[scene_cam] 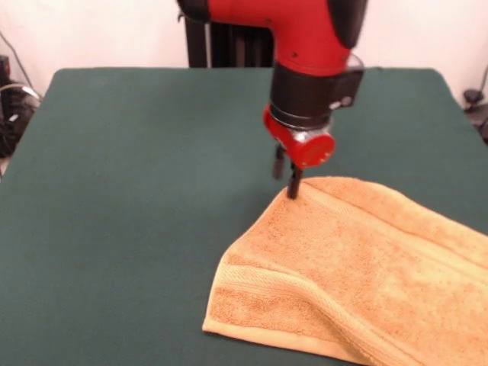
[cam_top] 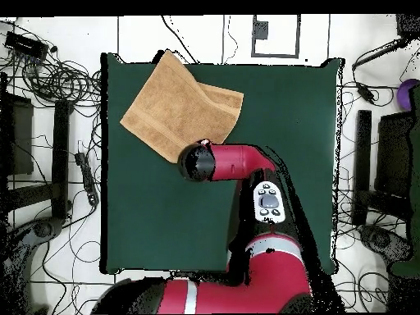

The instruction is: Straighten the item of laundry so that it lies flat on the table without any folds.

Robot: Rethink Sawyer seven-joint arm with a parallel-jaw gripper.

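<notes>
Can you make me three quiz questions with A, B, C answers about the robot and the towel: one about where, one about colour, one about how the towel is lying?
1. Where is the gripper?
A. At the edge of the towel nearest the robot
B. Over bare table, far from the towel
C. Off the table

2. What colour is the table?
A. White
B. Dark green
C. Blue

3. How does the towel lie?
A. Rolled into a tube
B. Fully flat, with no folds
C. Partly folded, with a doubled-over part at its near end in the front view

Answers:
1. A, the front view shows the dark tips down at the towel's far edge.
2. B, both views show green cloth.
3. C, the front view shows a raised, folded layer at the near edge.
</notes>
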